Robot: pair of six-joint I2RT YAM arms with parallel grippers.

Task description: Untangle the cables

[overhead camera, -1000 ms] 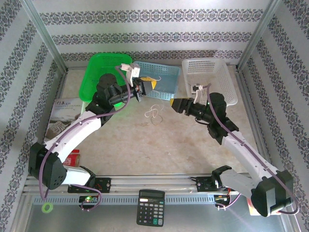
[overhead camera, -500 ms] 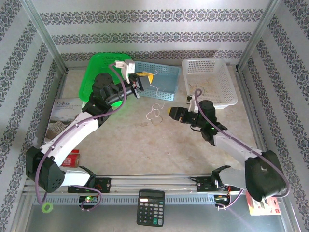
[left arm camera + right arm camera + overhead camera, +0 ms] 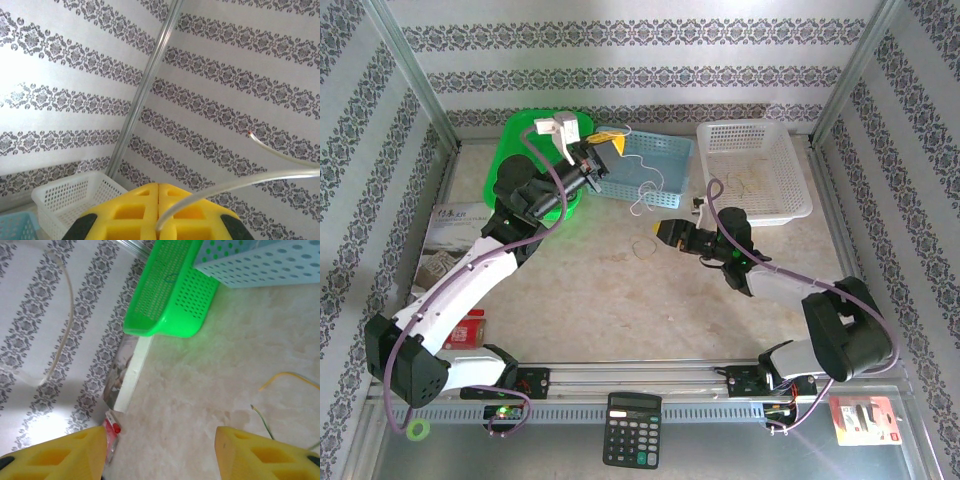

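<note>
green basket [image 3: 170, 295] glossy perforated plastic; tabletop [image 3: 210, 390] matt, mottled; whitish cable [image 3: 250, 181] smooth, translucent.

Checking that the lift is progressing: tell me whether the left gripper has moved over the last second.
Yes. The left gripper, shut on a whitish cable, has moved mostly upward.

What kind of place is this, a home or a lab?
Probably a robot test booth, not a home: a left arm and right arm bolted to a metal rail, wallpapered panels boxing in the table, plus plastic baskets and thin cables.
</note>
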